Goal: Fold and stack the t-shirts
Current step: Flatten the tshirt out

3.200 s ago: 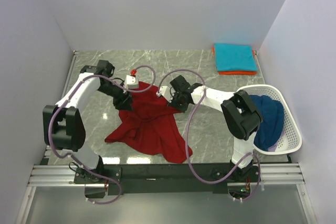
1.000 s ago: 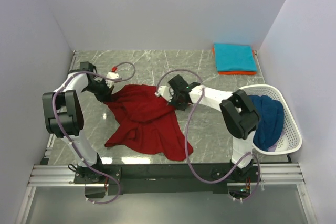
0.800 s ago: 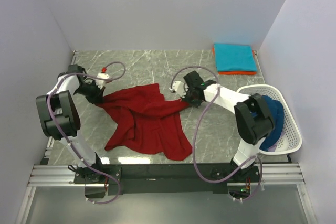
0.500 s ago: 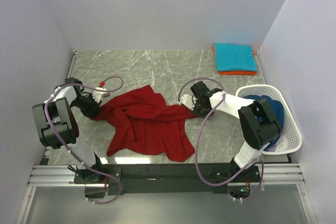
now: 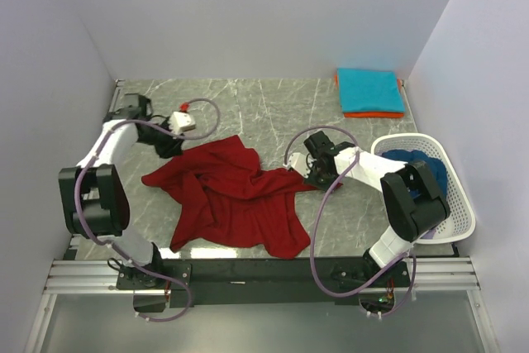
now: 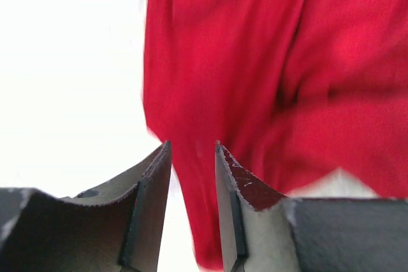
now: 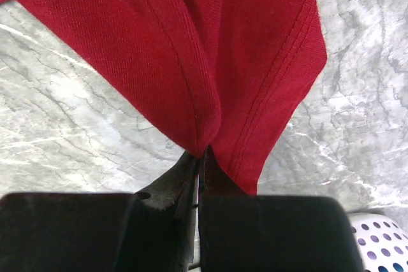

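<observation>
Four t-shirts are present. The dark red t-shirt [image 5: 231,196] lies crumpled and unfolded on the middle of the marble counter [image 5: 248,105], between the two arms, with one corner trailing out to the left and its lower hem toward the near edge.

Left hand [image 5: 168,145]: positioned at the far left edge of the dark red t-shirt, just above the cloth. In the left wrist view the left hand [image 6: 191,148] has its fingers [image 6: 150,183] parted by a narrow gap with nothing clamped between them. The dark red t-shirt [image 6: 255,62] shows blurred beyond the tips, mostly to the right.

Right hand [image 5: 307,174]: low on the counter at the right edge of the dark red t-shirt. In the right wrist view the right hand [image 7: 199,152] is pinched tight on a gathered fold of the dark red t-shirt [image 7: 210,30], a stitched hem hanging beside the fingertips. The counter [image 7: 64,113] is visible on both sides.

The teal t-shirt [image 5: 370,90] lies folded in the far right corner, stacked on the orange t-shirt [image 5: 374,114], of which only an edge shows. The navy t-shirt [image 5: 436,181] sits bunched in the white mesh basket [image 5: 460,212] at the right side, well apart from both hands. A corner of the basket [image 7: 382,246] appears in the right wrist view.
</observation>
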Robot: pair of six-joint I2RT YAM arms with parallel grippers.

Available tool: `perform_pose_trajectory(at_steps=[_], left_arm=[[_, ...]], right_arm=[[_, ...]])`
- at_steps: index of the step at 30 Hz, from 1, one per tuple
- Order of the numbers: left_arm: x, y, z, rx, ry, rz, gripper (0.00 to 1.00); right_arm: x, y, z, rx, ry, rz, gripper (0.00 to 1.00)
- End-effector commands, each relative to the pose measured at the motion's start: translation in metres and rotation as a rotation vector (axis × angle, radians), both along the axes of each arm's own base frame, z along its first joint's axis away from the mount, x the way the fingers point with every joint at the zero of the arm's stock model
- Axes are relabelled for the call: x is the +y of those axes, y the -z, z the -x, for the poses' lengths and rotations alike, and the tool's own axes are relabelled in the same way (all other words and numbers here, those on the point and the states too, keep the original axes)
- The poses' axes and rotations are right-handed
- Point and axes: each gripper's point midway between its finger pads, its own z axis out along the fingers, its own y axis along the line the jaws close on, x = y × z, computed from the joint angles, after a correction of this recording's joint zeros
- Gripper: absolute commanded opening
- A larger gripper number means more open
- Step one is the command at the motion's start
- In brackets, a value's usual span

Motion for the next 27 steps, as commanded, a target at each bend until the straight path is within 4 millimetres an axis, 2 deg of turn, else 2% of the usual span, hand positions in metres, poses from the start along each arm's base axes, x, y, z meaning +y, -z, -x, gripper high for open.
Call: perform_pose_trajectory(at_steps=[1, 6, 9, 16, 27], left_arm=[[-0.048, -0.005, -0.024, -0.061, 0.091, 0.065, 0.39], [-0.08, 0.016, -0.047, -0.112, 0.221, 0.013, 0.4], [-0.092, 0.026, -0.05, -0.124, 0.299, -0.019, 0.43], [-0.102, 0.051, -0.057, -0.126, 0.367, -0.082, 0.46], [-0.113, 0.065, -0.072, -0.173, 0.417, -0.12, 0.43]], right_arm=[[0.003, -0.012, -0.006, -0.01, 0.016, -0.021, 0.0], [0.0, -0.013, -0.004, -0.004, 0.028, -0.02, 0.0], [-0.002, -0.014, -0.004, 0.002, 0.036, -0.021, 0.0], [-0.005, -0.015, -0.006, 0.013, 0.056, -0.023, 0.0], [-0.006, -0.016, -0.009, 0.024, 0.07, -0.021, 0.0]])
